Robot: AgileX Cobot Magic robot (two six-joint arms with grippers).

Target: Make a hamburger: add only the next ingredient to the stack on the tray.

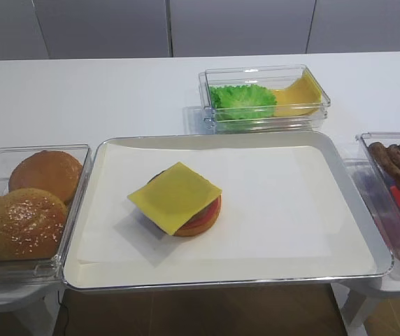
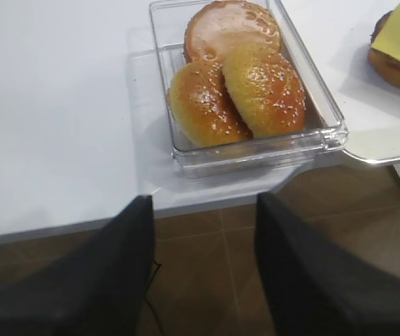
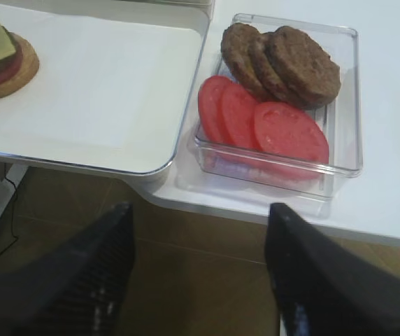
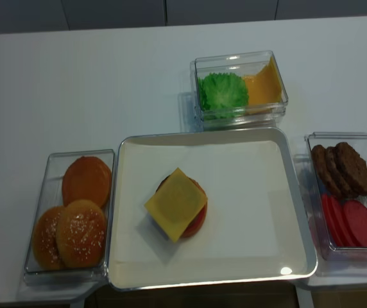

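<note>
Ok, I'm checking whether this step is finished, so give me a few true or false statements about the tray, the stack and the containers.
1. The square yellow cheese slice lies on top of the small round burger stack. True.
2. The stack sits in a clear container. False: it is on the large silver paper-lined tray.
3. The ruffled green lettuce leaf shares a clear container with more yellow cheese. True.
4. The right gripper holds a tomato slice. False: it is open, holding nothing.

Three buns [image 4: 74, 212], three patties [image 4: 344, 168], three tomato slices [image 4: 350, 221], one tray [image 4: 299, 212].
</note>
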